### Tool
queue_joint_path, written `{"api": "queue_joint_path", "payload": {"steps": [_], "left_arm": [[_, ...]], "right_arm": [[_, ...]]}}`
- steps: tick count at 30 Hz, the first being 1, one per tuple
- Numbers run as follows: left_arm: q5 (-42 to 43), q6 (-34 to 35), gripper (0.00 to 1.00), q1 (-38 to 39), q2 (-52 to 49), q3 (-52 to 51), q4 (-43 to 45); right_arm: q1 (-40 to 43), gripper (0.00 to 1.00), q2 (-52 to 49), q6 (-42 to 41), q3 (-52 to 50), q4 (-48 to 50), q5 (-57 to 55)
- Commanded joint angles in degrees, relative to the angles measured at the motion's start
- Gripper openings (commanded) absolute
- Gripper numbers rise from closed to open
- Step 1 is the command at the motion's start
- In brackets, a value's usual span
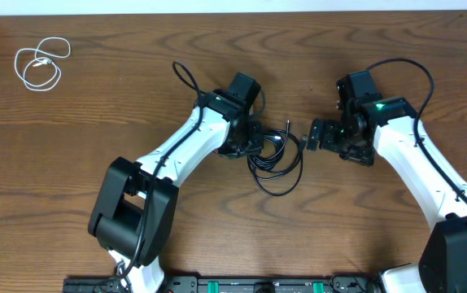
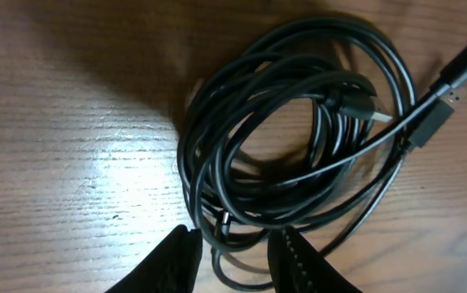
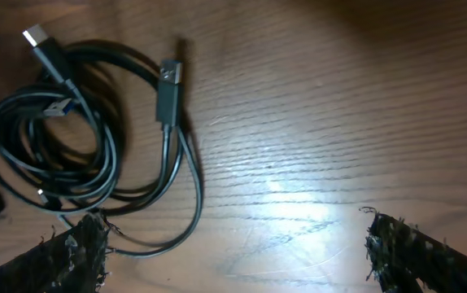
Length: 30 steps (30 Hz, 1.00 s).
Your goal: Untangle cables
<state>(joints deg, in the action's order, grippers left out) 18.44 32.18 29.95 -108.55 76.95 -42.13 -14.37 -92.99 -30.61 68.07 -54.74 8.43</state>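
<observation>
The two black cables [image 1: 276, 163] lie in one tangled pile near the middle of the surface [image 1: 95, 106]. The white cable [image 1: 40, 65] lies far off by itself. The left claw [image 2: 237, 244] is half shut above a few black loops. The right claw [image 3: 242, 260] is wide open and empty. Grabbing many loops together could pull the tangle tighter. No boxes or bowls here.

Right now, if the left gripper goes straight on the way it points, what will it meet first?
The black cables: strands of the coil lie below the left gripper's fingertips, right in its path. Going further would probably press them onto the wooden table, though depth is unclear.
</observation>
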Motion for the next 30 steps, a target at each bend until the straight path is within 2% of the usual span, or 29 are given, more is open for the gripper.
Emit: {"api": "queue_joint_path", "payload": {"steps": [1, 4, 7, 12, 13, 19, 22, 30], "left_arm": [[-1.84, 1.6, 0.33, 0.68, -1.51, -0.31, -0.13], [-3.93, 1.57, 0.35, 0.68, -2.03, -0.31, -0.22], [-5.4, 1.57, 0.46, 0.68, -2.54, -0.28, -0.15], [-5.38, 1.57, 0.47, 0.68, -2.64, -0.31, 0.66], [-5.25, 1.55, 0.46, 0.68, -2.64, -0.31, 0.63], [-3.93, 1.53, 0.25, 1.31, -2.64, -0.31, 0.63], [-3.96, 1.29, 0.08, 1.53, -2.64, -0.31, 0.63], [-3.93, 1.09, 0.08, 1.44, 0.39, -0.22, -0.48]], "right_arm": [[0.02, 0.99, -0.04, -0.66, -0.37, 0.2, 2.64], [-0.28, 0.99, -0.04, -0.7, -0.37, 0.22, 2.73], [-1.16, 0.99, -0.04, -0.68, -0.37, 0.09, 2.73], [-3.04, 0.99, -0.04, -0.68, -0.37, 0.39, 2.73], [-3.48, 0.99, -0.04, -0.68, -0.37, 0.68, 2.73], [-6.03, 0.99, -0.04, -0.68, -0.37, 2.25, 2.73], [-7.13, 0.99, -0.04, -0.66, -0.37, 2.34, 2.64], [-7.28, 0.99, -0.04, -2.21, -0.37, 2.91, 2.6]]}}
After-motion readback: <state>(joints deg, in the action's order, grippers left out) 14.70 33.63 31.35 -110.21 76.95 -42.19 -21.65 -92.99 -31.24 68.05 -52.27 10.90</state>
